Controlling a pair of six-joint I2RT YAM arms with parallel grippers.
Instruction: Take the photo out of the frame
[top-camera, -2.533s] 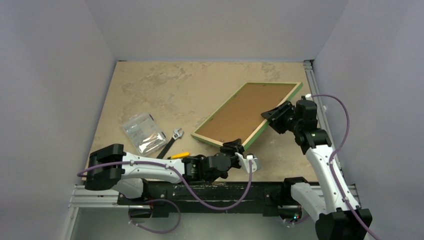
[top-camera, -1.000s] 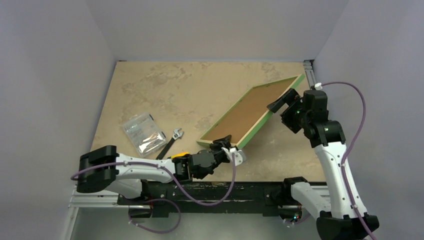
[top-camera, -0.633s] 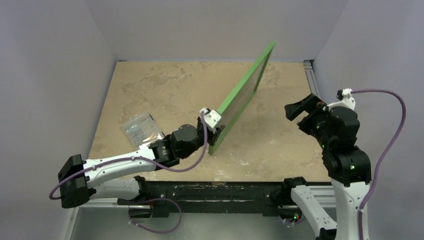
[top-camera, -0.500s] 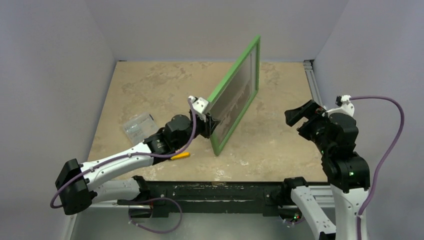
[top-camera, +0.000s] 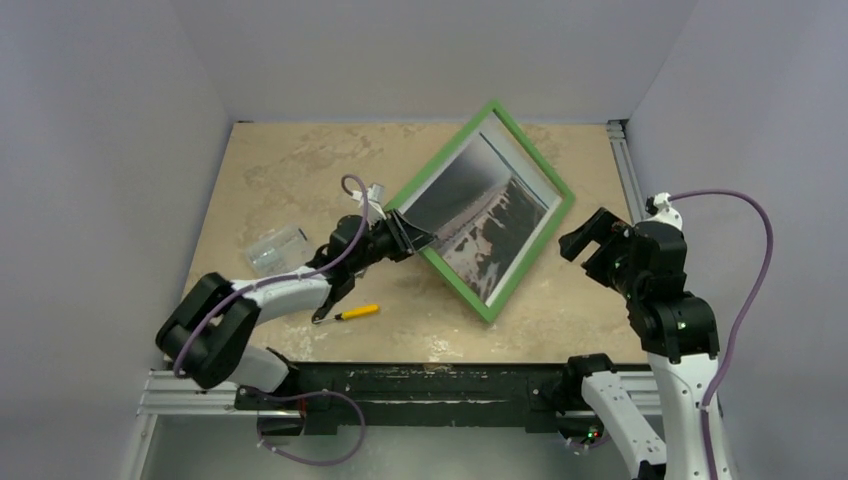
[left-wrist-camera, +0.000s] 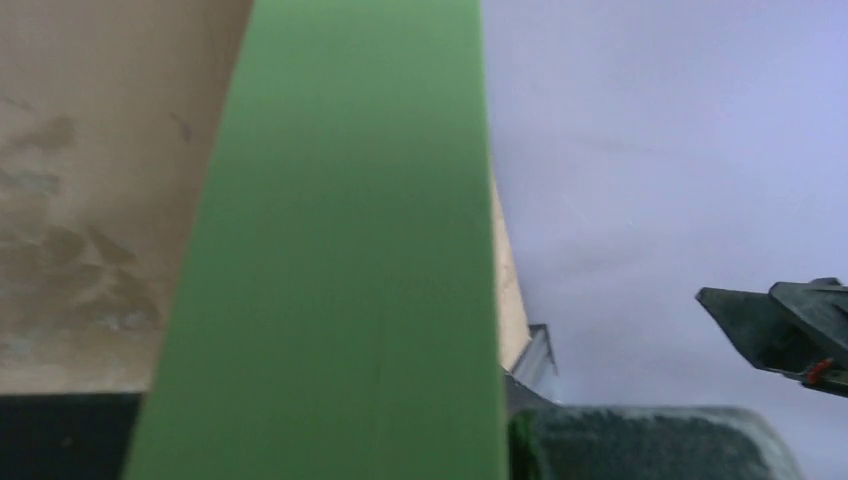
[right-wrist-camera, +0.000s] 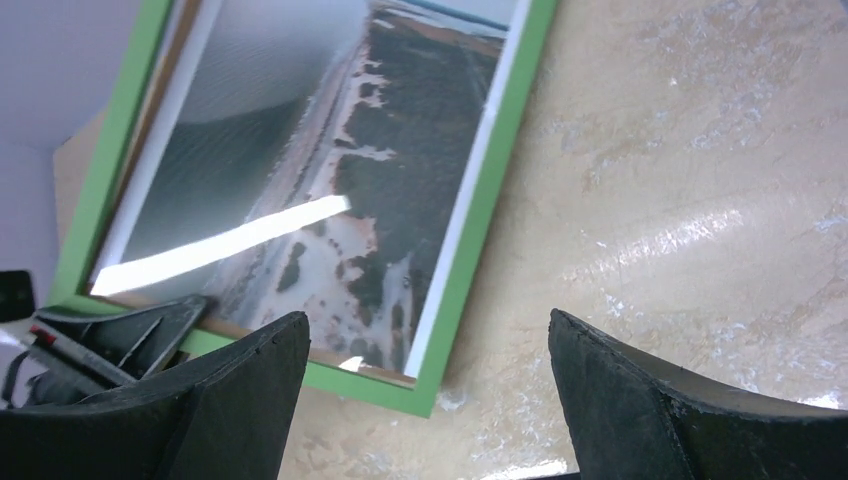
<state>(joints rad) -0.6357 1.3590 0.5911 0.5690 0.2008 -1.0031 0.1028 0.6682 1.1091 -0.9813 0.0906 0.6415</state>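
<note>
Left jaws: clamped on the near-left edge of the frame (top-camera: 531, 258), holding it tilted above the table (top-camera: 300, 170).
Right jaws: spread wide, gripping nothing, just right of the frame.
Photo (top-camera: 480, 215): inside the frame, picture side up.

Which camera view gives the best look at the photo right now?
Top external: the photo shows nearly whole inside the frame. The right wrist view is closer but crops its top and carries glare. The left wrist view shows only green moulding.
</note>
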